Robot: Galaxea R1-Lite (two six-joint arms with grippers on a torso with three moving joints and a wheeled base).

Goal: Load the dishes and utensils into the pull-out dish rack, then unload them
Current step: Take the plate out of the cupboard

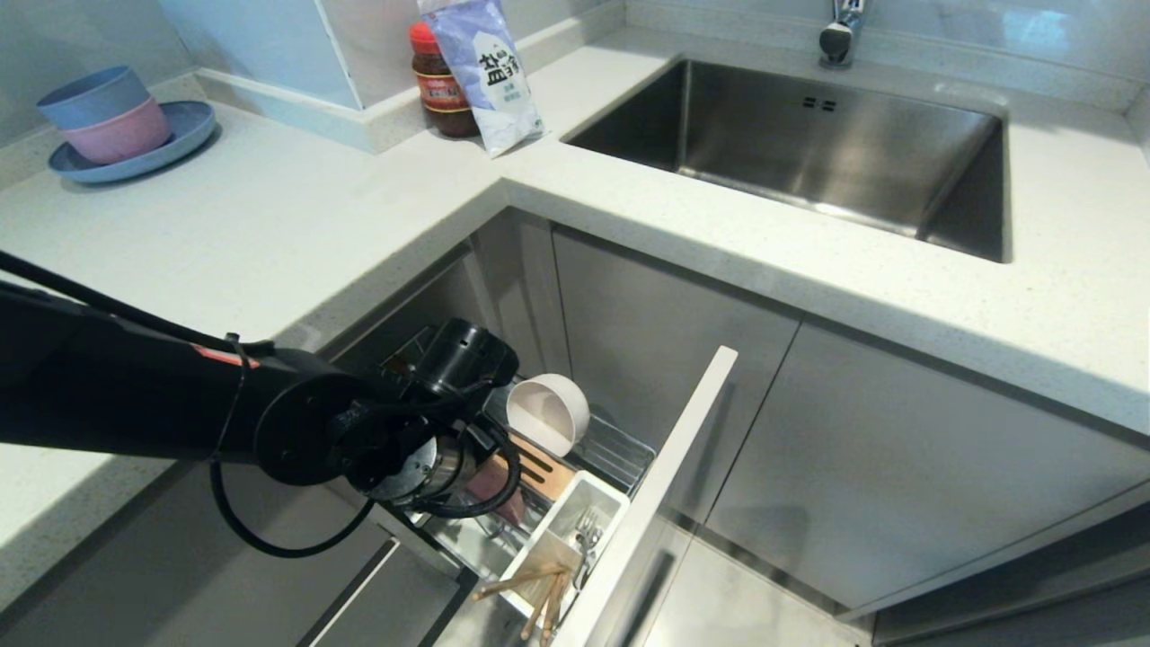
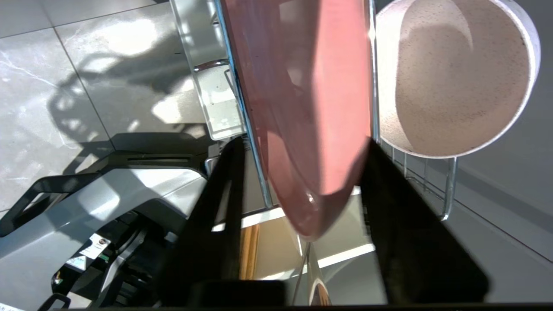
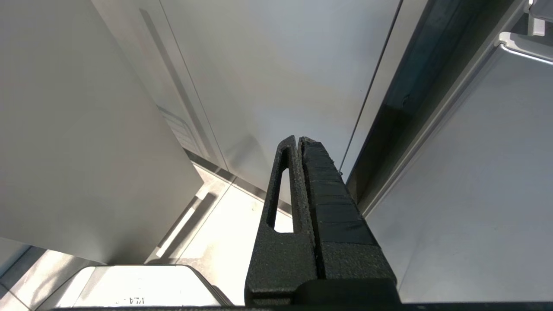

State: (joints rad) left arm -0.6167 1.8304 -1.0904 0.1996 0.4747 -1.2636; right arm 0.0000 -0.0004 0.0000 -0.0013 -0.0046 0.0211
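The pull-out dish rack (image 1: 620, 454) stands drawn out from under the counter (image 1: 269, 234), its grey front panel toward the sink side. In it, on edge among the wire prongs, are the 2 dishes: the pink plate (image 2: 302, 99) and, just beside it toward the cabinet, the off-white bowl (image 1: 548, 412) tipped up on its side. The white cutlery cup (image 1: 575, 530) at the front holds the fork (image 1: 588, 537) and the chopsticks (image 1: 530, 589).

The left gripper (image 2: 298, 172) reaches down into the rack from the robot's left, and its 2 fingers (image 2: 220, 207) straddle the plate's rim — 1 on each face, the jaws part-way in; whether they already pinch it I cannot tell. The plate's flat plane runs in line with the gap between the fingers, so lifting it out probably means drawing straight back along that plane, clear of the prongs and the bowl.

The right gripper (image 3: 298, 147) hangs parked by the cabinet fronts, fingers pressed together on nothing — well away from the rack.
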